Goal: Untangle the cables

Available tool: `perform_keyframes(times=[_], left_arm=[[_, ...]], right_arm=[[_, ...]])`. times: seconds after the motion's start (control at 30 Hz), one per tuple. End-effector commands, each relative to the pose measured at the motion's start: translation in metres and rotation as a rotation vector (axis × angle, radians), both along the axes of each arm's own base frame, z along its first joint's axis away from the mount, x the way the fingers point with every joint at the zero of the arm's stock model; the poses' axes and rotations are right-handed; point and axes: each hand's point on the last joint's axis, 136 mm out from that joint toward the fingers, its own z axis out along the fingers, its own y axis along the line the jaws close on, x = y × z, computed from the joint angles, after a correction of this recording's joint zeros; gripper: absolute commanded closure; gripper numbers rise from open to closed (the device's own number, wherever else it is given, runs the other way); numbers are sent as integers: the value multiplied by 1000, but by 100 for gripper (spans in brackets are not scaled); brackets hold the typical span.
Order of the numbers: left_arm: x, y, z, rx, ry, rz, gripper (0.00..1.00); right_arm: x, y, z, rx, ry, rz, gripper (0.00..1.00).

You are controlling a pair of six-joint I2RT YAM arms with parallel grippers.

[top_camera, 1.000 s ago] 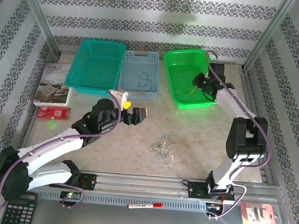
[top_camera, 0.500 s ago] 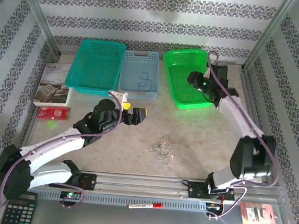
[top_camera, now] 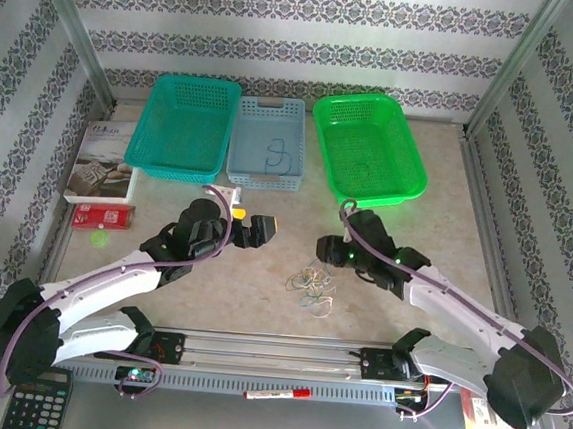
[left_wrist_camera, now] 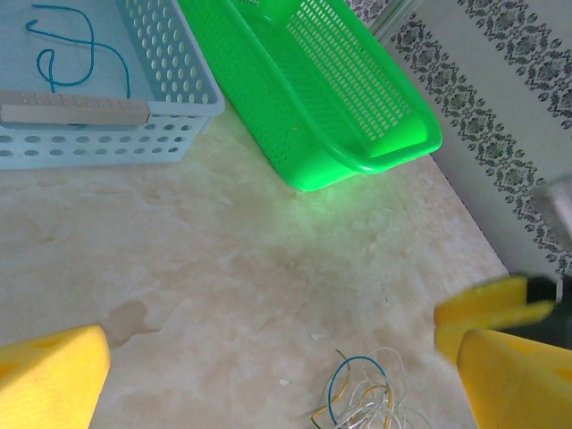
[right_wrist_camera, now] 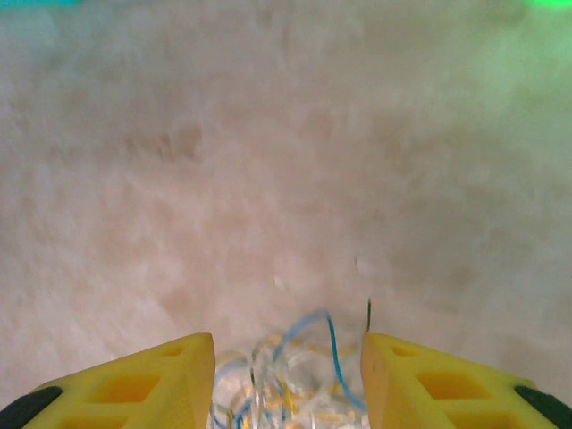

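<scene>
Between the spread fingers of right gripper [top_camera: 326,250], just below: cables [right_wrist_camera: 295,371], loose bunch, no clear long axis; farther from left gripper [top_camera: 255,212], likewise wide apart.

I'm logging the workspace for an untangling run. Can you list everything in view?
cables: one bunch, whitish, blue and yellow, centre
teal basket: one, far left
blue basket: one, pale, far middle
green basket: one, far right
loose cable: one, dark, in the blue basket
book: one, white, left of the teal basket
red pack: one, below the book
disc: one, small, green, below the red pack
calculator: one, dark, near left corner
marker: one, red, near edge
card pack: one, red-white, near right corner
left gripper: yellow fingers, open, left of the bunch
right gripper: yellow fingers, open, at the bunch
</scene>
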Motion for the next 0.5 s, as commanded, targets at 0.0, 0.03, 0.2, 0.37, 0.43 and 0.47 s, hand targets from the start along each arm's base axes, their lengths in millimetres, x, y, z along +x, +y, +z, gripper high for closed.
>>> perform_keyframes(times=[0.0, 0.03, 0.2, 0.37, 0.43, 0.47], left_arm=[[-3, -2, 5, -24, -7, -2, 0], [-3, -3, 6, -24, -7, -3, 0], [-2, -5, 4, -25, 0, -7, 0], [-2, -5, 4, -23, -1, -5, 0], [-2, -5, 3, -19, 1, -7, 0], [-1, -4, 3, -20, 1, -3, 0]], right_arm=[[-12, -13, -16, -49, 26, -61, 53], [-16, -10, -19, -37, 36, -57, 53], [-27, 5, -31, -42, 66, -29, 55], [-27, 18, -40, -21, 90, -15, 55], [-24, 25, -39, -3, 91, -8, 55], [-20, 29, -38, 7, 88, -9, 55]])
